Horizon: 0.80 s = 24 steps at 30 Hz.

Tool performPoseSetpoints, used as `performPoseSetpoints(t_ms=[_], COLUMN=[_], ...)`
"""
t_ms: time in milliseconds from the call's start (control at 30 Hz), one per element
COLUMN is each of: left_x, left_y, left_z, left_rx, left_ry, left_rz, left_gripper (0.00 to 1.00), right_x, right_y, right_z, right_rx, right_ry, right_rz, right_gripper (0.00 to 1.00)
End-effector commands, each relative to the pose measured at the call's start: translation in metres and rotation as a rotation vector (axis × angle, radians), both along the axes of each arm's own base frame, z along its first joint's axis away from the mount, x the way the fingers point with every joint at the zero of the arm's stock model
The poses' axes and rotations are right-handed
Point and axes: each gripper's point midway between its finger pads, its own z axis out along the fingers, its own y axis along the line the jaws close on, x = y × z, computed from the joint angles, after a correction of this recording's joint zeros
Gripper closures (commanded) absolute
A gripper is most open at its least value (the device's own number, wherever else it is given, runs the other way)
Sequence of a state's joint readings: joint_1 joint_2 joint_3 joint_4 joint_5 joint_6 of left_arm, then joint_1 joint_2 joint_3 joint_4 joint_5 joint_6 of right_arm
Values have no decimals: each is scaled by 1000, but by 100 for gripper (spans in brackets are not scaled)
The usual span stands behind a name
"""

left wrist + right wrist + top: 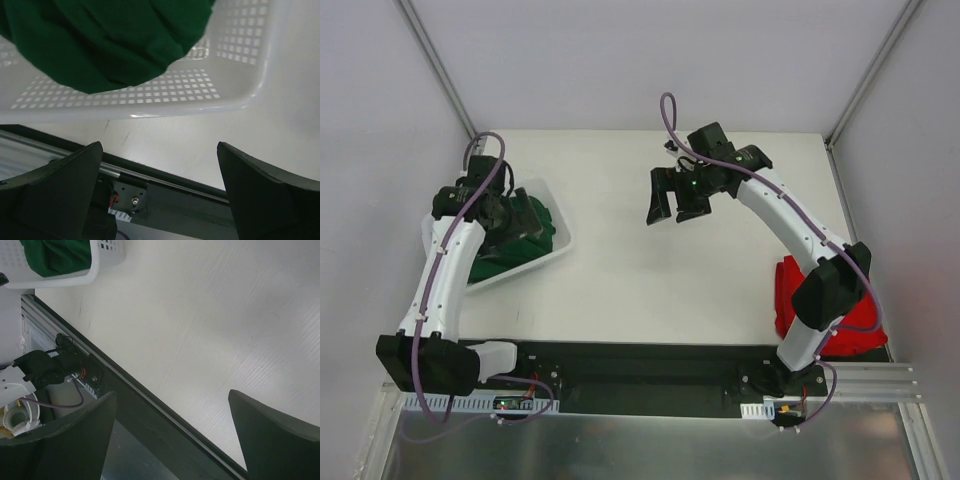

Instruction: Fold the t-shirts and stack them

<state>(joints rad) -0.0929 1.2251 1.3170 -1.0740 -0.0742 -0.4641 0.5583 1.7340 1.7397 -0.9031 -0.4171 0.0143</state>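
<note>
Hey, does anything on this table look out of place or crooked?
Two things. The white basket at the left sits skewed to the table edges, a green shirt bunched inside. The red shirt lies at the near right corner, seemingly lapping past the table's edge.

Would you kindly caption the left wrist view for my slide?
Open left gripper facing a white mesh basket holding a green t-shirt.

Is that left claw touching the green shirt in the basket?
Apart. The left wrist view shows the left gripper open, short of the green shirt, with bare basket wall between them.
</note>
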Motion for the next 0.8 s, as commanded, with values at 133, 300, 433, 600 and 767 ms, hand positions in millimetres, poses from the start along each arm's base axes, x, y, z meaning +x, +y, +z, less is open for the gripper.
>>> performPoseSetpoints(t_ms=[133,300,433,600,767], left_x=[12,33,44,64,73], left_y=[63,80,89,92,110], left_z=[-5,-22,-65,-80,-102], left_rx=[199,184,111,84,34], left_ry=[183,245,345,364,429], left_rz=[88,128,161,148,180], left_gripper=[1,1,1,0,1], right_x=[-7,-11,-13,-20,-24], right_y=[14,9,6,-1,-9], right_z=[1,-8,-11,-20,-27], right_rx=[16,-3,-12,-41,-65], right_ry=[67,85,89,107,116], right_rz=[26,17,15,13,2], right_gripper=[4,4,4,4,4])
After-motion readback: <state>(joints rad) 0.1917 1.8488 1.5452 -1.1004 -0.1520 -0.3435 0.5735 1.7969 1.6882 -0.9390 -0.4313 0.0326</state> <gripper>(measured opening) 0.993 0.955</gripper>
